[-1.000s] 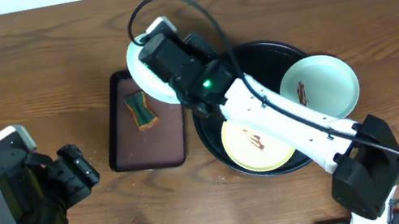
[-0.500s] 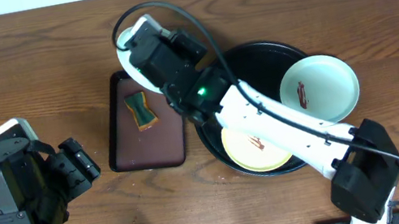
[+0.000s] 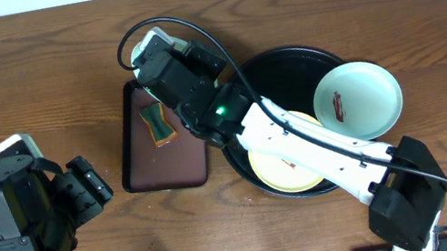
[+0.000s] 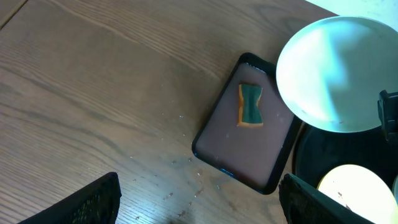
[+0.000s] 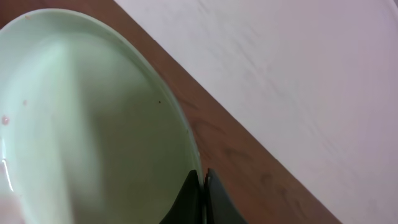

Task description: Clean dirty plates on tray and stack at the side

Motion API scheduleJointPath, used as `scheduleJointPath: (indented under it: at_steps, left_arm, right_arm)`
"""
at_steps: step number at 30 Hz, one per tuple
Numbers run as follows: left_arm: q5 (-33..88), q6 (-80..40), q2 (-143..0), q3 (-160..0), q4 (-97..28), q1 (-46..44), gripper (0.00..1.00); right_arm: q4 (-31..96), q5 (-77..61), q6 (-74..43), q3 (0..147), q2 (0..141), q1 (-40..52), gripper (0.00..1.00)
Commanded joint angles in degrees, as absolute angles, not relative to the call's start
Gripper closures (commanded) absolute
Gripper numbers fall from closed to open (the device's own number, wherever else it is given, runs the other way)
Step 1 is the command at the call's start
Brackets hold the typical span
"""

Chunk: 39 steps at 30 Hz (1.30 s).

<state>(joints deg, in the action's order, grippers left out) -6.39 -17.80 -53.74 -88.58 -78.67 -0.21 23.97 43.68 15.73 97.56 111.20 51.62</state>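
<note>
Beyond the far end of the small rectangular dark brown tray (image 3: pixel 165 159), the right gripper (image 5: pixel 200 184) pinches the rim of a pale mint-white round glossy plate (image 4: pixel 336 74). Overhead, the arm hides most of that plate, while the left wrist view shows its whole face. Fingers of the left gripper (image 4: pixel 199 208) stand wide apart, holding nothing. On the large round glossy black tray (image 3: pixel 284 52) rest a pale yellow plate (image 3: pixel 271 177) and a second mint plate (image 3: pixel 366 96), both smeared brown-red.

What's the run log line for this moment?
right gripper: shut on held plate rim | left gripper: open, empty | yellow plate, second mint plate: smeared, on black tray
</note>
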Motion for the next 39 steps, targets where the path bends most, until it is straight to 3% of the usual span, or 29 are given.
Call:
scheduleJointPath:
  at_steps: [1, 3, 4, 6, 10, 13, 16, 22, 28, 32, 36, 39]
  left_arm:
    - [-7.14, -18.06, -53.84, -88.82, -78.85, 0.03, 0.18]
    - [-7.14, -18.06, -53.84, -88.82, -78.83, 0.03, 0.18]
    - [-7.14, -18.06, -53.84, -88.82, -78.81, 0.03, 0.18]
    - [-7.14, -18.06, -53.87, -88.82, -78.76, 0.03, 0.18]
    - [-7.14, -18.06, -53.87, -88.82, -78.74, 0.03, 0.18]
    - [-7.14, -18.06, -53.87, -88.82, -78.83, 0.05, 0.18]
    - [-7.14, -18.06, -53.87, -88.82, -78.81, 0.03, 0.18]
    - [-7.14, -18.06, -53.84, -88.82, -78.83, 0.03, 0.18]
    - [-6.59, -18.11, -54.06, -88.82, -77.21, 0.03, 0.18]
    - [-4.89, -18.28, -54.85, -88.82, -76.23, 0.03, 0.18]
    - [-3.2, -18.26, -56.34, -88.82, -76.27, 0.03, 0.18]
    - [-3.2, -18.26, -57.54, -88.82, -76.29, 0.03, 0.18]
  right_arm:
    - [27.09, 46.68, 7.75, 98.41, 110.43, 51.2, 0.99]
    - [29.28, 38.48, 8.8, 98.41, 110.37, 51.33, 0.99]
    - [29.34, 39.11, 11.07, 98.41, 110.59, 51.31, 0.99]
    - [25.52, 53.87, 12.03, 98.41, 110.59, 51.33, 0.99]
    - [23.53, 47.2, 24.01, 98.41, 110.39, 52.88, 0.99]
    - [19.84, 53.6, 24.4, 98.41, 110.65, 53.12, 0.99]
    - [22.13, 46.96, 27.88, 98.41, 110.59, 54.57, 0.99]
    - [23.68, 49.34, 11.44, 98.41, 110.3, 53.87, 0.99]
    - [37.28, 37.85, -14.02, 98.63, 106.72, 47.42, 0.99]
    - [44.84, 16.25, -26.28, 98.63, 102.91, 36.99, 0.99]
    - [48.71, -5.52, -28.93, 98.63, 99.72, 20.8, 0.99]
    - [51.53, -12.56, -28.95, 98.61, 99.22, 9.08, 0.99]
